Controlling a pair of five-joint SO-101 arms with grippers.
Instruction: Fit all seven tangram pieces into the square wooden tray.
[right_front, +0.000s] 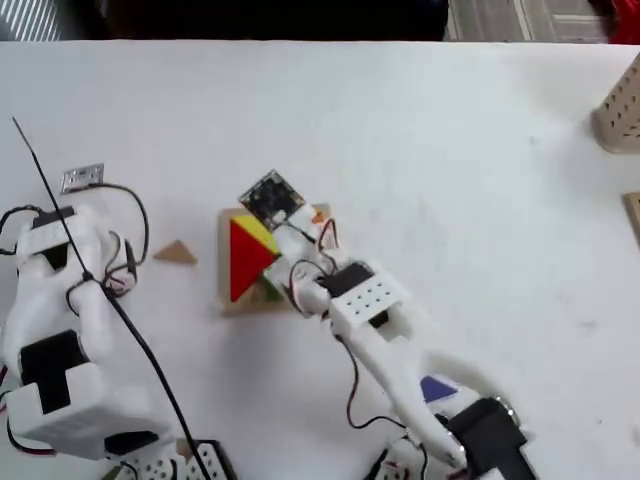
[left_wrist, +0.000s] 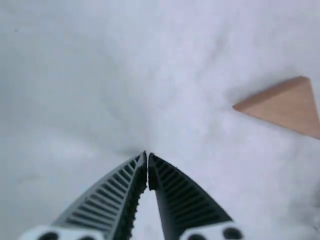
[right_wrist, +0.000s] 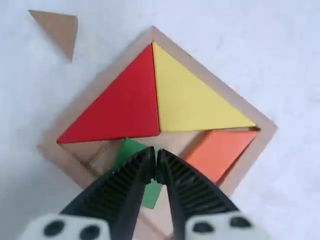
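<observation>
Four pieces (right_wrist: 120, 105) are laid in the tray (right_wrist: 265, 131); a triangle (right_wrist: 57, 27) is left outside, upper left. The left gripper (left_wrist: 147, 167) and right gripper (right_wrist: 155, 167) are closed.

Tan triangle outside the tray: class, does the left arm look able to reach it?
Probably yes: the tan triangle lies on bare table near the left gripper, nothing between; its shut jaws must open.

Tray (right_wrist: 210, 82) bare matt wood; red pc (right_wrist: 125, 105) smooth, painted (yellow pc (right_wrist: 192, 100) too); loose triangle (right_wrist: 59, 27) unpainted wood.

tan triangle (right_wrist: 57, 27) lies near the part-filled tray (right_wrist: 215, 86).
</observation>
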